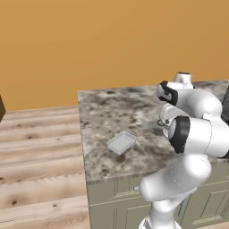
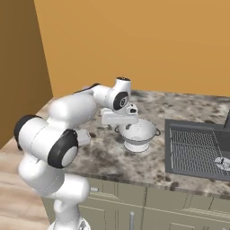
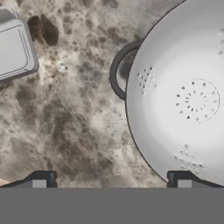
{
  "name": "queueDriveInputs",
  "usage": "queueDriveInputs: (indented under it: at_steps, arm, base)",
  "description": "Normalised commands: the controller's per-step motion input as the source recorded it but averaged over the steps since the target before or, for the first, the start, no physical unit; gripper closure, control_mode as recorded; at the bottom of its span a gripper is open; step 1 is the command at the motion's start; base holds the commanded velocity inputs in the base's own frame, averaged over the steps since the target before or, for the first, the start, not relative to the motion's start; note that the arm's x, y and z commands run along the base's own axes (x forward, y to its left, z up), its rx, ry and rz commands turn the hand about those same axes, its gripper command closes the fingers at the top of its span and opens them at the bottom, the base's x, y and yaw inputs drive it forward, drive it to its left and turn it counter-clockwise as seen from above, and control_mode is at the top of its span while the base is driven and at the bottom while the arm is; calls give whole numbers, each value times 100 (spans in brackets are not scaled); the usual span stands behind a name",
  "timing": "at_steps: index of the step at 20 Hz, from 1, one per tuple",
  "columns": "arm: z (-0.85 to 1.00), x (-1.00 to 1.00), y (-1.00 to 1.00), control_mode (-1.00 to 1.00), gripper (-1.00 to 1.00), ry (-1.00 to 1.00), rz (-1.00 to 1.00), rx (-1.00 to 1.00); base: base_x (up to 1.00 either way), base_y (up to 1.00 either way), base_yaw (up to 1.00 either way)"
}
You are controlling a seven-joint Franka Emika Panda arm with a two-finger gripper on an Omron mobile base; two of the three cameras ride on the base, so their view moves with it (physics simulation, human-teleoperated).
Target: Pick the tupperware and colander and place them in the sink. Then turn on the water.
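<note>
- the orange wall (image 1: pixel 89 40) stands behind everything, with a wood plank floor (image 1: pixel 36 152) showing to the left of the cabinet run in the left base view.
- the counter (image 2: pixel 108 157) is a mottled grey-brown stone slab over pale green-grey cabinets (image 2: pixel 148 206).
- the sink (image 2: pixel 197 150) is a dark grey basin set into the counter at the right of the right base view; its ribbed grid drainboard faces the arm, and a round silver drain (image 2: pixel 222 161) sits at its far right edge.
- the white arm (image 2: pixel 67 130) rises from the base and reaches forward over the counter, its wrist bent down above the stone.
- the colander (image 2: pixel 138 134) is a round white perforated bowl with dark loop handles, upright on the counter just left of the sink and apart from it; in the hand view it lies to the right, one handle ring toward the middle.
- the tupperware (image 1: pixel 121 142) is a small translucent rectangular tray, flat on the counter well to the left of the colander, near the front edge; in the hand view it sits at the upper left corner.
- the gripper (image 3: pixel 111 179) hovers above bare counter between the two things, just beside the colander's rim; its fingertips (image 3: pixel 43 178) stand wide apart, holding nothing.
</note>
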Motion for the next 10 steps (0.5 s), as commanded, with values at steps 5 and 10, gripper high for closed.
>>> queueDriveInputs:
  at_steps: [5, 10]
  arm:
    - [-21, 26, 0, -100, -100, 4, 2, 0]
    - [-13, 25, 0, -100, -100, 1, 2, 0]
  base:
    - [0, 0, 0]
    - [0, 0, 0]
